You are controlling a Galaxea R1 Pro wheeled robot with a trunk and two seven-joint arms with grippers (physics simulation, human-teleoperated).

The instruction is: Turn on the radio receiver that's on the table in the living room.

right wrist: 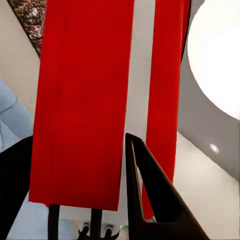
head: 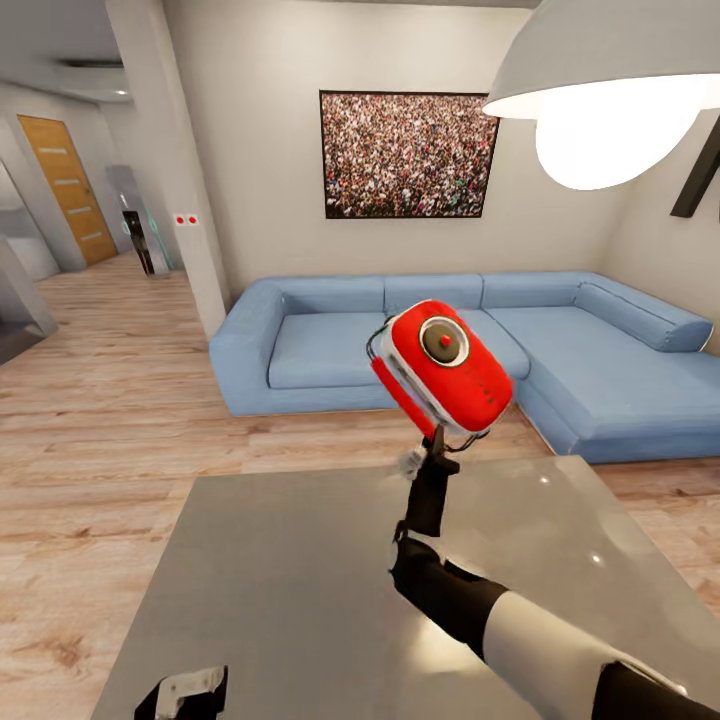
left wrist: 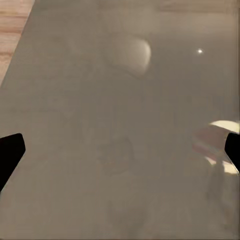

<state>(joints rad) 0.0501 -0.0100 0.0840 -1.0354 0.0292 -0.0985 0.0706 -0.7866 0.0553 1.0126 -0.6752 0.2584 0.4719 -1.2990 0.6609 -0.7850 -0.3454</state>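
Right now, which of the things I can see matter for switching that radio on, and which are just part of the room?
Part of the job:
- radio, red, held up in the air
- right gripper, clamped on its lower end
- table, glossy grey, below it
- left gripper, open over the tabletop

Just there:
- sofa, blue
- crowd photo
- hanging lamp
- wooden door
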